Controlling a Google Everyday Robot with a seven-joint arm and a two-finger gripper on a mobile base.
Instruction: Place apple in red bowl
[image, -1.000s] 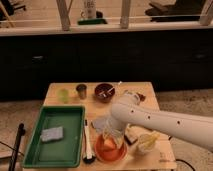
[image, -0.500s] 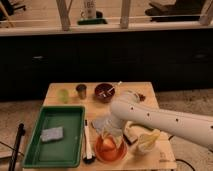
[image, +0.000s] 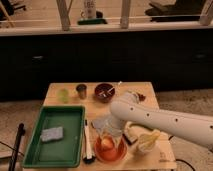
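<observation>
The red bowl stands near the table's front edge, right of the green tray. The apple, pale orange-red, shows inside the bowl on its left side. My gripper hangs from the white arm, which reaches in from the right. The gripper is directly over the apple and the bowl's left half, very close to the fruit. I cannot tell whether it still touches the apple.
A green tray with a grey sponge lies at the left. A dark maroon bowl with a spoon, a metal cup and a green cup stand at the back. A clear cup with something yellow stands right of the red bowl.
The arm has shifted only slightly. The gripper stays over the red bowl with the apple under it.
</observation>
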